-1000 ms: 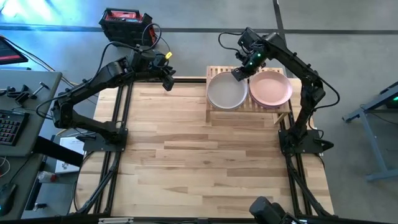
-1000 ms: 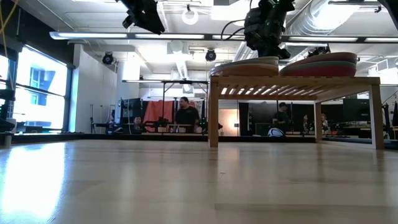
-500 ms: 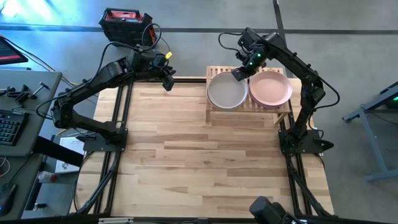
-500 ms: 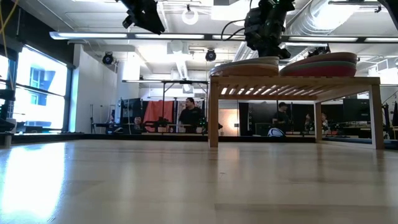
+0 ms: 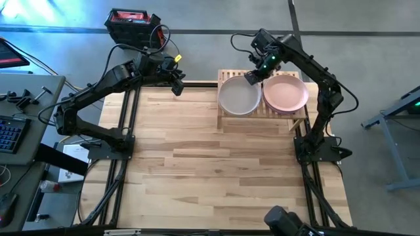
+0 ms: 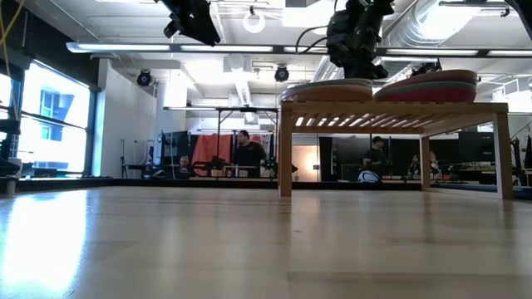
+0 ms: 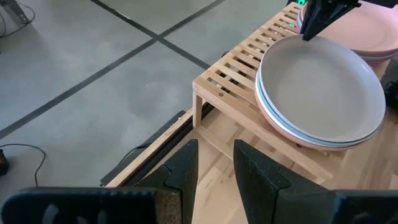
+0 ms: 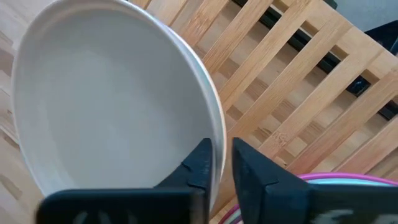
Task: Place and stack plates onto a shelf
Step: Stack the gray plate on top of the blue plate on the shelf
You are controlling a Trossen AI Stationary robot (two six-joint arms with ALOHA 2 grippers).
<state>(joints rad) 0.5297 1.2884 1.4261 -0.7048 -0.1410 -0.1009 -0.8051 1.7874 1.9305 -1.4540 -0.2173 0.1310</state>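
Observation:
The shelf [image 5: 226, 75] stands at the table's far right and carries two stacks of plates. A beige plate [image 5: 239, 97] tops the left stack, with a whitish and a pink plate under it [image 7: 292, 130]. A peach plate [image 5: 286, 94] tops the right stack. My right gripper [image 5: 252, 78] is low over the far side of the shelf, between the stacks, nearly shut at the beige plate's rim. My left gripper [image 5: 177, 86] hangs in the air over the table's far edge, left of the shelf, with a narrow gap between its fingers and nothing in it. My right gripper has the beige plate's rim [image 8: 219, 134] on the side facing the peach stack. One finger [image 8: 200, 165] is over the plate's inside and the other [image 8: 249, 168] is outside the rim. The fingers come from above. The plate lies flat on its stack.
The plank tabletop [image 5: 216, 164] stretches bare in front of the shelf. A black and red case [image 5: 131, 25] sits on the floor beyond the far edge. A side desk with a keyboard [image 5: 10, 131] stands to the left. People [image 6: 245, 149] are in the room behind.

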